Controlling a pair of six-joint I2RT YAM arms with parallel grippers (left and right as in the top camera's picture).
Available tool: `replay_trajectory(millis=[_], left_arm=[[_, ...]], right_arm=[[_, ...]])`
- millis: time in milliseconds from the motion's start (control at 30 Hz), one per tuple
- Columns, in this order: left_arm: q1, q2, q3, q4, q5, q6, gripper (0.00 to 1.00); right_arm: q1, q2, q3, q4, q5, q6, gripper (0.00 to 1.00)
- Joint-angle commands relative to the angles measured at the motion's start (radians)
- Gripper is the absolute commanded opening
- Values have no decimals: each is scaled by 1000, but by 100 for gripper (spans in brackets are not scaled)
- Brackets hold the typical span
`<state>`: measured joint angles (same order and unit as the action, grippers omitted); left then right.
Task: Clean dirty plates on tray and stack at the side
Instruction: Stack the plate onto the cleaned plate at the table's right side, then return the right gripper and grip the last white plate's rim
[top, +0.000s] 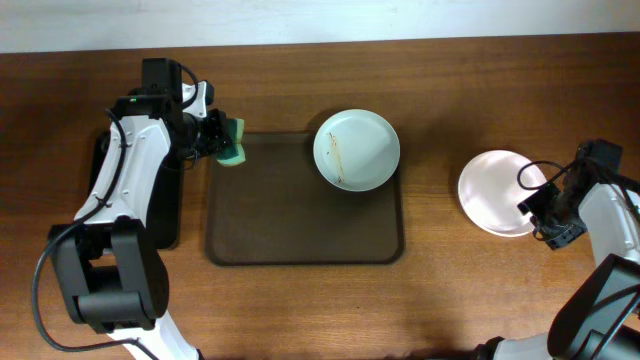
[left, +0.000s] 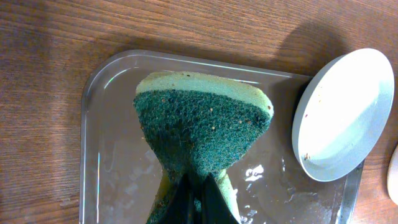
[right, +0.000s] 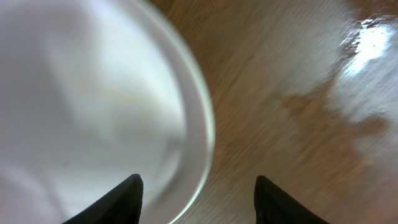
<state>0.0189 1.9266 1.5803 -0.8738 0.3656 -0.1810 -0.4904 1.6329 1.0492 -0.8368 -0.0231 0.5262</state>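
A pale blue-green plate (top: 357, 150) with a thin brown smear lies on the far right part of the dark brown tray (top: 290, 235); it also shows in the left wrist view (left: 345, 115). A white plate (top: 492, 191) lies on the table right of the tray and fills the left of the right wrist view (right: 81, 106). A third plate is not in view. My left gripper (top: 218, 140) is shut on a green sponge (left: 202, 127) above the tray's far left corner (left: 102, 87). My right gripper (right: 198, 186) is open and empty, just above the white plate's right rim.
A smaller black tray (top: 170, 205) lies under my left arm at the table's left side. Bare wooden table (top: 470, 290) surrounds the brown tray.
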Motion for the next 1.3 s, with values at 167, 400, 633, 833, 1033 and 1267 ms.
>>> replay_trajectory(millis=[167, 400, 633, 833, 1033, 1267], left_arm=[[1, 5, -9, 13, 3, -9, 1], [1, 5, -9, 13, -37, -9, 1], [1, 5, -9, 11, -59, -10, 1], [1, 5, -9, 8, -60, -13, 1], [1, 5, -9, 10, -60, -13, 1], [0, 5, -9, 10, -59, -13, 1]], right_arm=[[173, -79, 305, -96, -217, -179, 63], [526, -8, 327, 2, -94, -125, 69], [726, 222, 327, 16, -43, -67, 51], [779, 275, 327, 16, -3, 16, 34], [778, 294, 327, 27, 2, 42, 32], [778, 332, 327, 49, 2, 52, 32]])
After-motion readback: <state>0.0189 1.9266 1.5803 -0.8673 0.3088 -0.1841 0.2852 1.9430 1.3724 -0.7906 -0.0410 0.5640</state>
